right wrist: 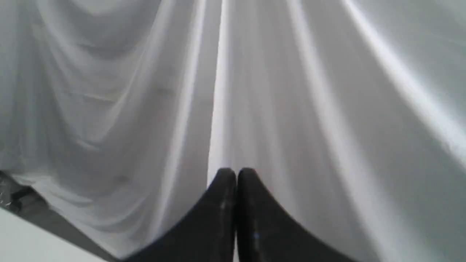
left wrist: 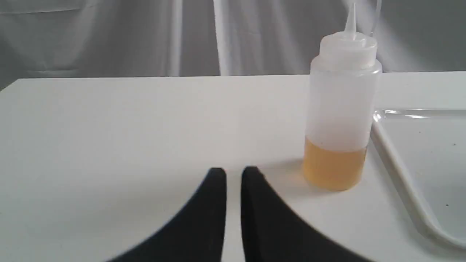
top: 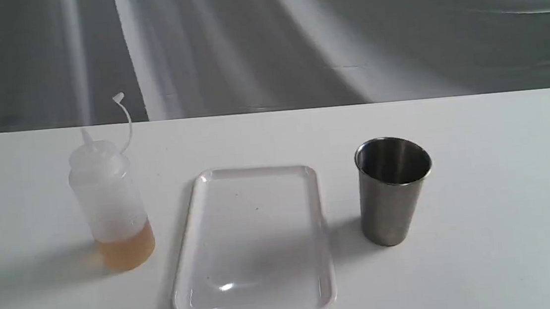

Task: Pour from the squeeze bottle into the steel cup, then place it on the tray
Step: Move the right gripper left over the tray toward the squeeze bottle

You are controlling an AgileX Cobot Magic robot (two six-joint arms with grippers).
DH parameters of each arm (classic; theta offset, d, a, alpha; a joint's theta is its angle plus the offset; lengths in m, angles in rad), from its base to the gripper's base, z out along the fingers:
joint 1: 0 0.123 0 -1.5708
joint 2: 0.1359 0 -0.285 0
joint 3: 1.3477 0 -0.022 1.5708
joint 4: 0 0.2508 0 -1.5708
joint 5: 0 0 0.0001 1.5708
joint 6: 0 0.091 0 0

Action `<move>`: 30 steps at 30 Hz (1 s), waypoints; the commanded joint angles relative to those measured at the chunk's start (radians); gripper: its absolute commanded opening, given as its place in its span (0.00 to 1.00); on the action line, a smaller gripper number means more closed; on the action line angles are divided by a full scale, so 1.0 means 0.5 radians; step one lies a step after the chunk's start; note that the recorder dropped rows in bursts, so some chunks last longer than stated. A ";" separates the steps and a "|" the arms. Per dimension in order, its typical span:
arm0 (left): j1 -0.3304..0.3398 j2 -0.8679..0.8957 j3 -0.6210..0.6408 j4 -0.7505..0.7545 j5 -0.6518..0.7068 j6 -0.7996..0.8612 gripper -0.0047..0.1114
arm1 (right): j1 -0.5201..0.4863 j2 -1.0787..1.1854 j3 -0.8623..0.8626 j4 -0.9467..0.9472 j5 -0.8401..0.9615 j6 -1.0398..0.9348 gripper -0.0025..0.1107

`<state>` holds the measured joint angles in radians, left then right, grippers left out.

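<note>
The squeeze bottle stands upright on the left of the white table, amber liquid in its bottom and its cap hanging on the tether. The white tray lies empty in the middle. To its right stands the steel cup, upright. Neither gripper shows in the exterior view. In the left wrist view my left gripper hovers low over the table short of the squeeze bottle, its fingers almost together with only a thin slit and nothing between them. My right gripper is shut and empty, facing the grey curtain.
A grey draped curtain hangs behind the table's far edge. The tray's rim lies close beside the bottle. A corner of the table shows in the right wrist view.
</note>
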<state>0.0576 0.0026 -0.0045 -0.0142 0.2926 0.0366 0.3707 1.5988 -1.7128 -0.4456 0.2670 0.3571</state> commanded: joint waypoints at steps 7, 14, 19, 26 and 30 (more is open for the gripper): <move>0.001 -0.005 0.009 -0.013 -0.017 -0.005 0.11 | 0.182 0.007 0.586 0.165 -0.570 0.064 0.02; 0.001 -0.005 0.009 -0.013 -0.017 -0.009 0.11 | 0.297 0.053 0.983 0.188 -1.045 0.023 0.02; 0.001 -0.005 0.009 -0.013 -0.017 -0.009 0.11 | 0.410 0.170 1.067 0.412 -1.072 -0.172 0.02; 0.001 -0.005 0.009 -0.013 -0.017 -0.004 0.11 | 0.538 0.357 1.084 0.431 -1.090 -0.176 0.02; 0.001 -0.005 0.009 -0.013 -0.017 -0.004 0.11 | 0.577 0.462 1.084 0.455 -1.135 -0.176 0.02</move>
<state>0.0576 0.0026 -0.0045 -0.0142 0.2926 0.0366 0.6512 1.8204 -1.1769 -0.2293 -0.2796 0.2803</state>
